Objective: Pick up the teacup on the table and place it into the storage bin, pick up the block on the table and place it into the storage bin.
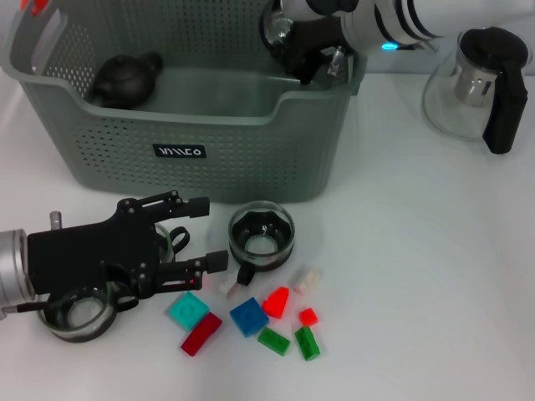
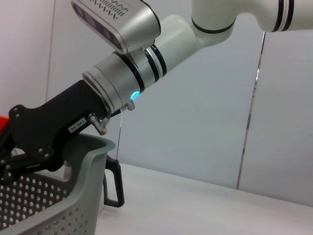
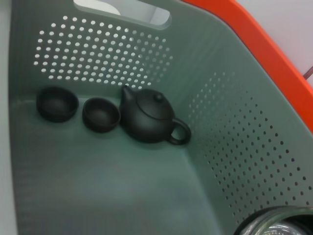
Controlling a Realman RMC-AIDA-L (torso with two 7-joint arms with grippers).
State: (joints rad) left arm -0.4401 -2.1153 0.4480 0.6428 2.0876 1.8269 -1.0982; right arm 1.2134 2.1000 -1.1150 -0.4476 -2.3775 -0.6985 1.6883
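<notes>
The storage bin [image 1: 192, 142] stands at the back of the table. My right gripper [image 1: 311, 52] hangs over the bin's right rim, shut on a glass teacup [image 3: 276, 223] that shows close up in the right wrist view. Another glass teacup [image 1: 262, 233] stands on the table in front of the bin. Several small blocks lie near it, among them a blue block [image 1: 248, 317], a teal block [image 1: 187, 311] and a red block [image 1: 201, 333]. My left gripper [image 1: 211, 232] is held well above the table at the front left, open, just left of the table's teacup.
Inside the bin are a black teapot [image 3: 146, 117] and two small black cups [image 3: 57, 104]. A third glass cup [image 1: 79, 312] sits partly under my left gripper. A glass pot with a black handle [image 1: 476, 83] stands to the right of the bin.
</notes>
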